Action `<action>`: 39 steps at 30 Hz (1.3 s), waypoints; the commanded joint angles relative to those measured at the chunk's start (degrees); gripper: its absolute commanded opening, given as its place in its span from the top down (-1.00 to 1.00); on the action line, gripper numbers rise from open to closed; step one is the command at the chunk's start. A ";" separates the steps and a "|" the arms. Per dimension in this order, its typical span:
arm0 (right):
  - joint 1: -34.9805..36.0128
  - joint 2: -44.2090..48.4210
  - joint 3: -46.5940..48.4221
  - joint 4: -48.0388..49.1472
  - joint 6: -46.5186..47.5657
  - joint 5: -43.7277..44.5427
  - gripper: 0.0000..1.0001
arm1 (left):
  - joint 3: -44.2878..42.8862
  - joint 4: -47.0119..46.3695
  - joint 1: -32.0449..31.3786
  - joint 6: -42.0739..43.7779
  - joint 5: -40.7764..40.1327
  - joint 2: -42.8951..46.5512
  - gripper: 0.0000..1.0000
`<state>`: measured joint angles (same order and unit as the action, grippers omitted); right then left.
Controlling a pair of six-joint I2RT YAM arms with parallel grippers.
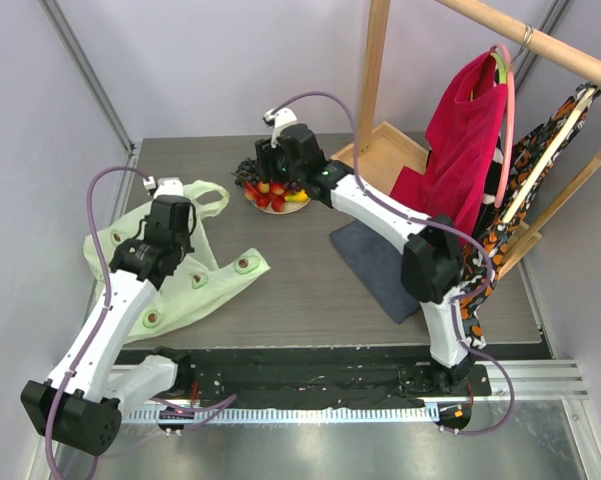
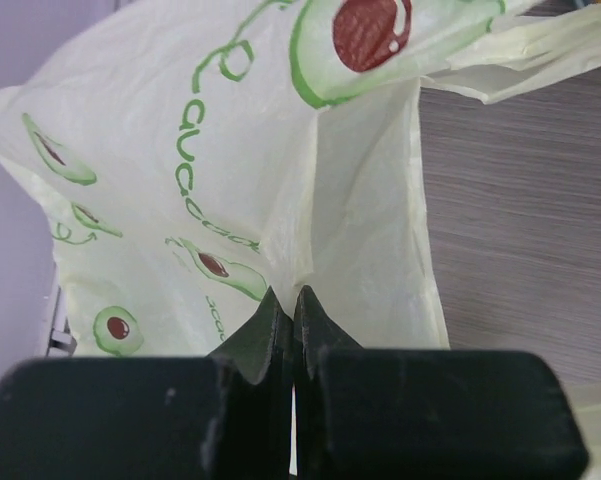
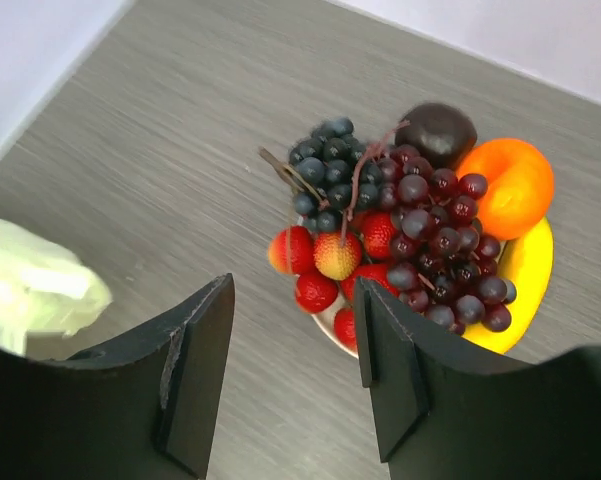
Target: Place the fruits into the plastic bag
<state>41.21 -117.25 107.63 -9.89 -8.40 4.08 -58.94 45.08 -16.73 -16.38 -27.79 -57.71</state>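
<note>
Left gripper (image 2: pixel 295 300) pinching crinkled plastic bag (image 2: pixel 180 150); right gripper (image 3: pixel 295 370) agape near glossy fruits (image 3: pixel 410 230).

The left arm (image 1: pixel 108 325) and right arm (image 1: pixel 375 205) have smooth white links joined by bulky black housings. A thin lilac cable (image 1: pixel 89 210) runs along each. A small green light (image 1: pixel 323 172) glows on the right arm. The left gripper (image 2: pixel 294 298) and right gripper (image 3: pixel 295 295) are matte black, with wedge-shaped fingers.
</note>
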 commanded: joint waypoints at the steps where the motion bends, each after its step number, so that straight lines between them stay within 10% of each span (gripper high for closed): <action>1: 1.24 -7.36 12.05 -5.22 2.95 3.56 -0.15 | 2.33 -3.58 0.47 3.99 -2.98 3.91 1.00; 39: 0.45 -29.00 34.39 -1.01 8.75 8.93 0.29 | 8.31 -8.87 0.47 3.29 6.61 7.62 1.00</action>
<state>41.76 -145.93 138.54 -14.85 -0.08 13.78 -50.68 38.94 -16.69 -13.06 -21.76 -50.04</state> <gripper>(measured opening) 0.362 0.012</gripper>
